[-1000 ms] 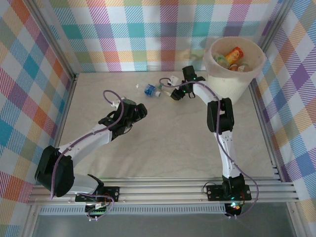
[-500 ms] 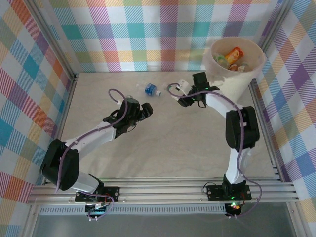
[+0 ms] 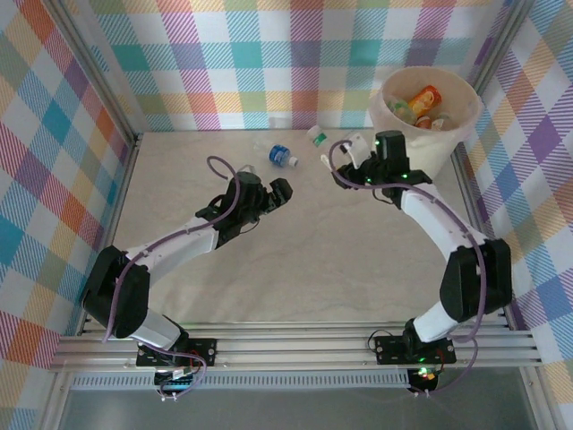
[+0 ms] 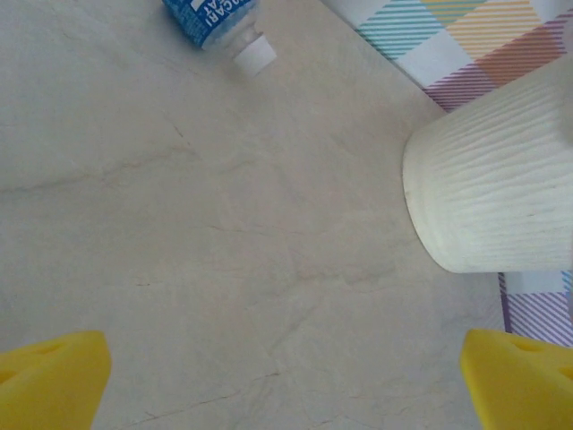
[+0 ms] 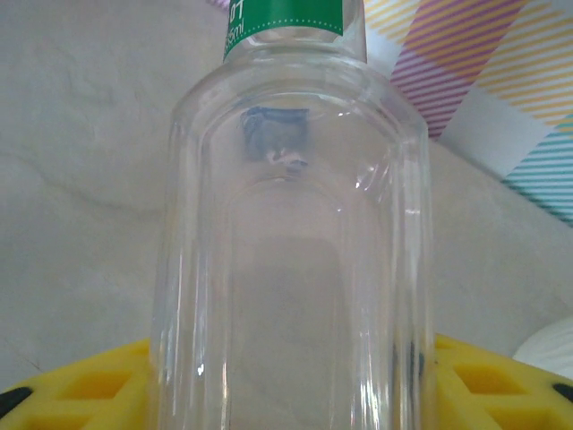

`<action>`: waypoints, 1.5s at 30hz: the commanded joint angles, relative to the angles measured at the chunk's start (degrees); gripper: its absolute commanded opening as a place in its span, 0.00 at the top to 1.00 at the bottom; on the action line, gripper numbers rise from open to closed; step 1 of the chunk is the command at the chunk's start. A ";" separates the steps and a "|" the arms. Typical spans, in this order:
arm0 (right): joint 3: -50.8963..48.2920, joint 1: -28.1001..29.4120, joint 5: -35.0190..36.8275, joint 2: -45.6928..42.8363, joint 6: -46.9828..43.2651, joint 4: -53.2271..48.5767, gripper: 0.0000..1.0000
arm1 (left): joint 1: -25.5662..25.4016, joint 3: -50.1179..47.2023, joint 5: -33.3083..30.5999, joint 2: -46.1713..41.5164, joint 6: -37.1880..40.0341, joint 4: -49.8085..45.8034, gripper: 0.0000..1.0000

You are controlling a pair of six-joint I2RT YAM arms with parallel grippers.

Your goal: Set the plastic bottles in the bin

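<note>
My right gripper (image 3: 338,159) is shut on a clear plastic bottle (image 5: 286,269) with a green label, held between its yellow fingers (image 5: 483,376). In the top view that bottle (image 3: 319,138) sticks out to the left of the gripper, just left of the cream-white bin (image 3: 439,148). Several bottles (image 3: 424,98), one of them orange, lie inside the bin. A blue-labelled bottle (image 3: 282,156) lies on the table near the back wall. My left gripper (image 3: 277,190) stands open just below it. In the left wrist view the blue-labelled bottle (image 4: 210,18) lies far ahead of the open gripper (image 4: 286,385), with nothing between the fingertips (image 4: 54,376).
The bin's ribbed wall (image 4: 488,188) stands at the right of the left wrist view. Checked cloth walls (image 3: 269,63) close the table at the back and sides. Bare pale tabletop (image 3: 304,260) stretches between the two arms.
The right gripper has lifted the green-labelled bottle and swung it right, towards the bin. The left gripper has reached forward and right towards the blue-labelled bottle, which has shifted a little.
</note>
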 commanded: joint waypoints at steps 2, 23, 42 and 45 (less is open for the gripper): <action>4.65 -4.04 -3.71 -3.96 7.86 0.13 0.61 | -1.07 1.48 -0.02 0.26 -0.93 2.43 0.00; 36.85 -25.02 4.78 8.06 24.72 -25.53 0.56 | -1.60 0.34 -1.54 0.03 -1.80 1.10 0.00; 59.17 -25.31 18.26 22.42 27.55 -39.21 0.12 | -1.60 0.81 -4.91 -0.54 -1.23 -2.78 0.00; 56.40 -25.18 18.39 19.91 27.68 -36.99 0.06 | -1.60 1.20 -5.18 -0.29 -1.19 -2.85 0.00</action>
